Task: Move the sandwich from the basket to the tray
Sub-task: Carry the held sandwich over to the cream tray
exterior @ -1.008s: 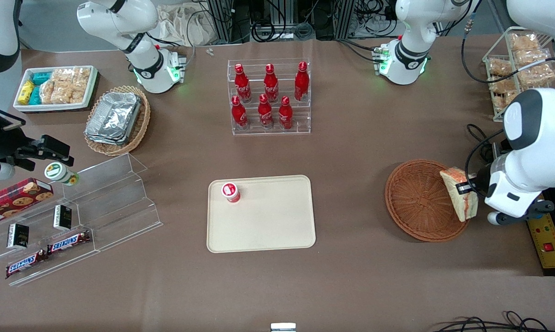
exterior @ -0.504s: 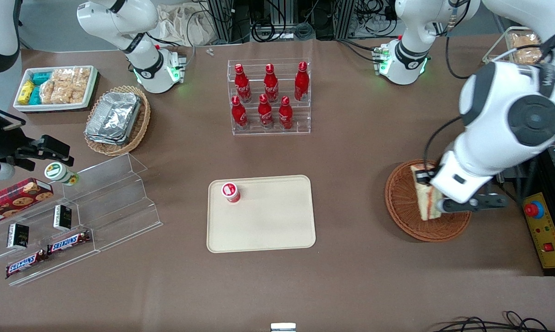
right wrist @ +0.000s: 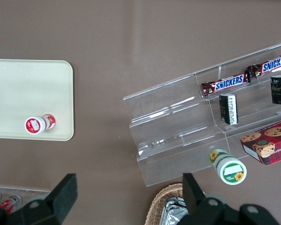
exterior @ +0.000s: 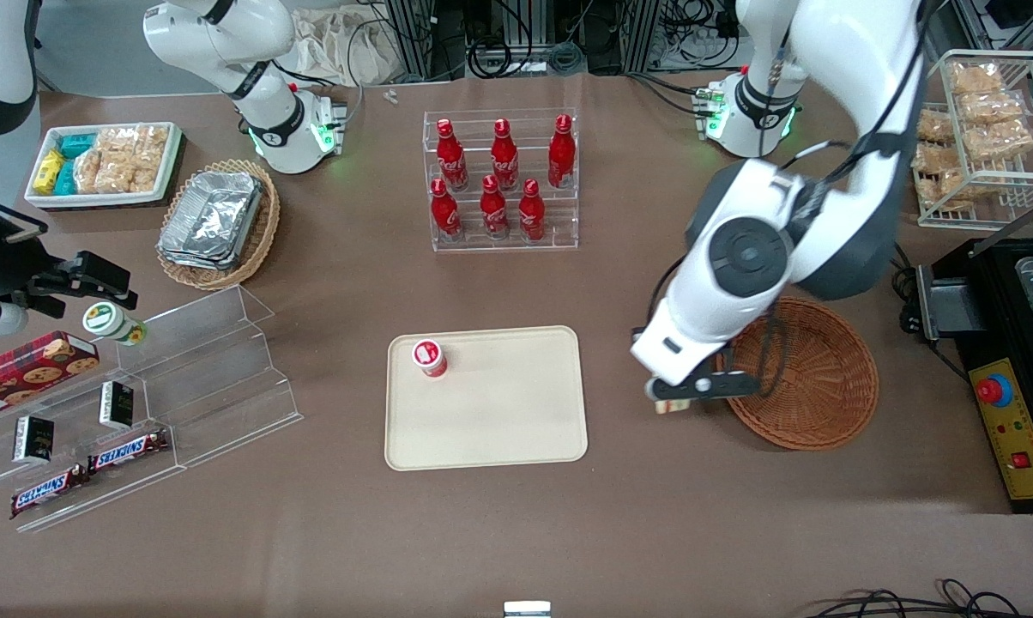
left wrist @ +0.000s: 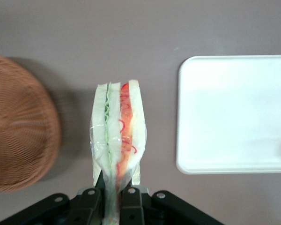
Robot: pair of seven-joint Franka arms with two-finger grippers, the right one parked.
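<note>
Front view: the gripper [exterior: 673, 403] hangs over the bare tabletop [exterior: 654, 515] between the basket [exterior: 812, 378] and the tray [exterior: 491, 429], the arm hiding most of its load. A small red-capped bottle [exterior: 429, 357] lies in one tray corner, so the open middle looks like the safer drop spot.

Left wrist view: the fingers [left wrist: 131, 199] pinch the sandwich [left wrist: 118, 136] by its narrow end, filling edge outward, clear of both basket [left wrist: 18, 126] and tray [left wrist: 234, 112].

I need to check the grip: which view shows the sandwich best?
The left wrist view: the sandwich shows whole, clamped in the gripper between basket and tray. The front view shows only a sliver under the arm; the right wrist view shows none.
</note>
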